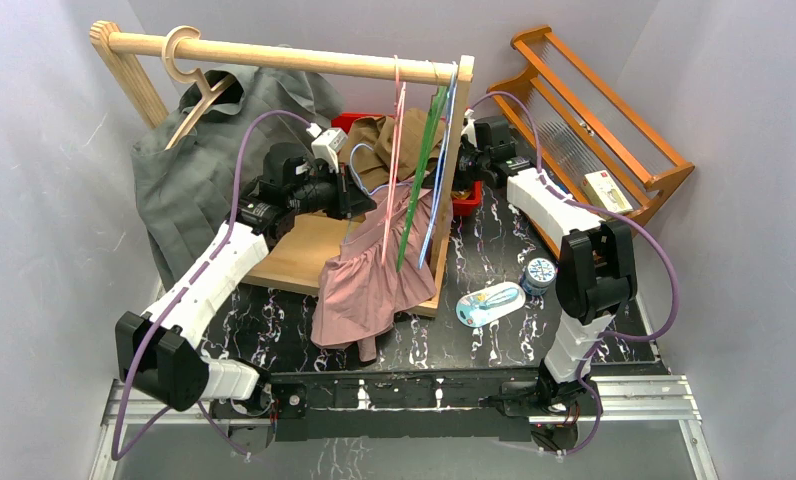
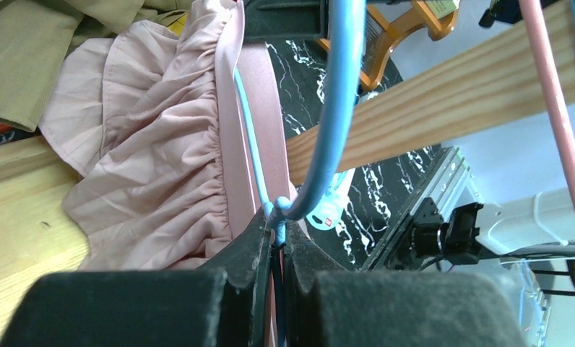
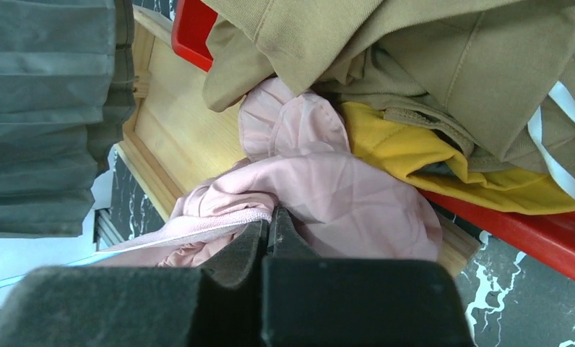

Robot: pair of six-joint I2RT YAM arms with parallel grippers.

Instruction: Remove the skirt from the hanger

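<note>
The skirt (image 1: 364,285) is pink and gathered. In the top view its long axis runs from the waistband, which is raised among the hangers under the rod (image 1: 274,55), toward the near edge of the table (image 1: 494,250). The hem end spills over the front edge of the rack's wooden base (image 1: 304,250) and rests on the table.

Left gripper (image 2: 277,231): the jaws are pressed together on the light-blue hanger (image 2: 339,108) at the point where its thick curved wire meets a thinner wire. The thin wire runs along the skirt waistband. The waistband lies directly against the left fingertip, and the gathered cloth fans out to the left of it. Whether the waistband is also pinched cannot be determined.

Right gripper (image 3: 268,224): the jaws are together with no visible gap. The stitched edge of the skirt enters at the fingertips, so the grip appears to be on a thin fold of pink cloth. The remaining fabric bunches just above and to the right of the tips. It lies against a yellow garment (image 3: 400,152) and a tan garment (image 3: 414,58) in the red bin (image 3: 523,231).

The two grippers stand at opposite sides of the waistband, and the skirt hangs between and below them.
</note>
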